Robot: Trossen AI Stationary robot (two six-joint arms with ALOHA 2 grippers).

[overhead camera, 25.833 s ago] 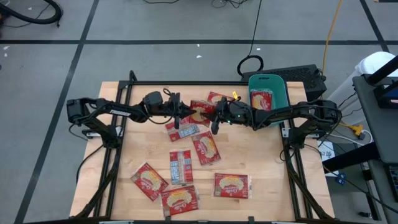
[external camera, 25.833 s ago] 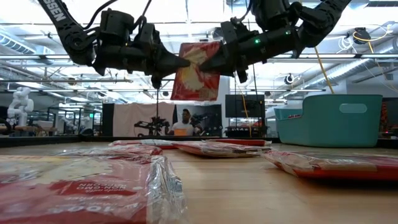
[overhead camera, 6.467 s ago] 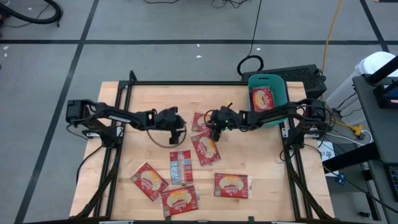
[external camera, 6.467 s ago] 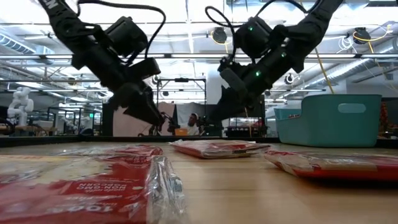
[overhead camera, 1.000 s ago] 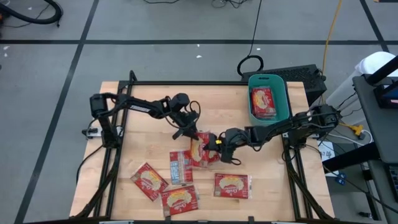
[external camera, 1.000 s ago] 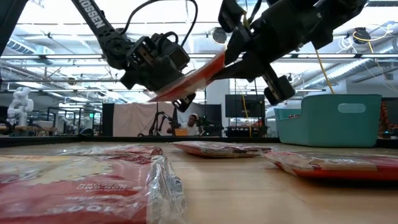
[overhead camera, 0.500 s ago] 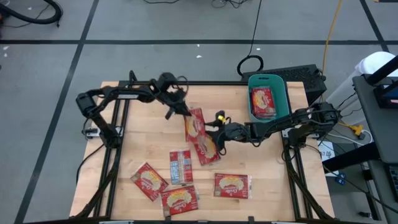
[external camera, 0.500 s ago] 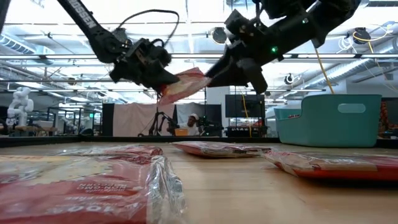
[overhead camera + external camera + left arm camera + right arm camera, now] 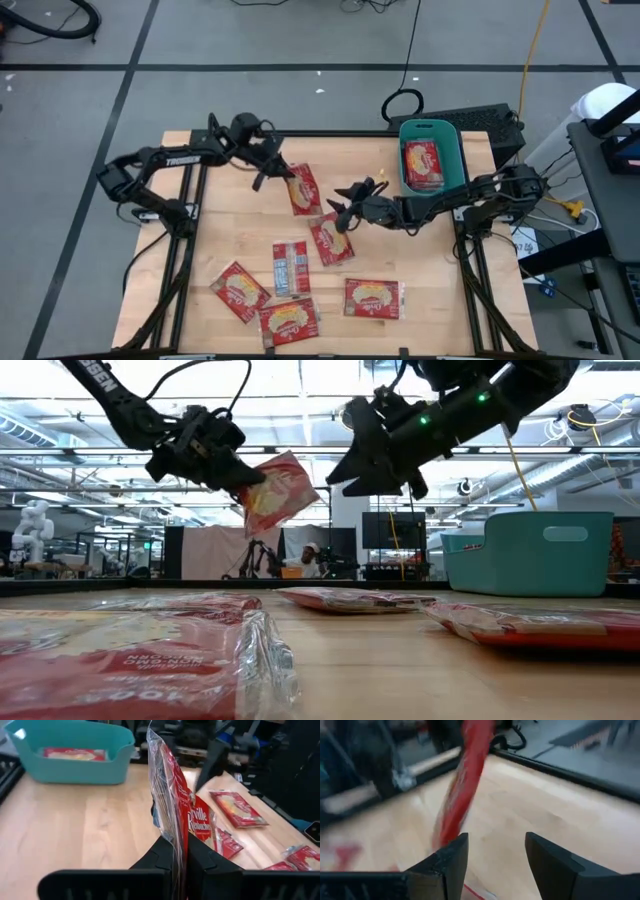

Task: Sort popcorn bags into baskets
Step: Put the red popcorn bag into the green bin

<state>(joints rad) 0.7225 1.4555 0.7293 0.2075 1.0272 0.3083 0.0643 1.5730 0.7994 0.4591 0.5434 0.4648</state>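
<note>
Grey floor with dark tape lines surrounds the wooden table (image 9: pixel 230 215) in the high view. The left gripper (image 9: pixel 283 172) holds one popcorn bag (image 9: pixel 303 189) by its edge above the far middle of the table, while the right gripper (image 9: pixel 340 205) sits just beside it, with its fingers spread and empty. The teal basket (image 9: pixel 456 160) stands at the far right corner, well apart from the held bag, with at least one packet already inside. Five more bags (image 9: pixel 290 268) lie flat nearer the front edge.

At table height, the low view shows the held bag hanging tilted from the left fingers, clear of the surface, and the right fingers apart beside it with a gap between them and the packet.

From the left wrist, the fingers (image 9: pixel 162 861) are clamped narrow on the packet's thin lower edge, so the bag stands edge-on and looks floppy.

From the right wrist, the two fingers (image 9: pixel 451 861) stand wide, the red bag ahead of them.

My judgement: this is a hand-over toward the basket side. To do it well, the right fingers should close on a firm part of the packet away from the left's pinch, and the left should let go only once that hold is secure, or the slick wrapper may slip.
</note>
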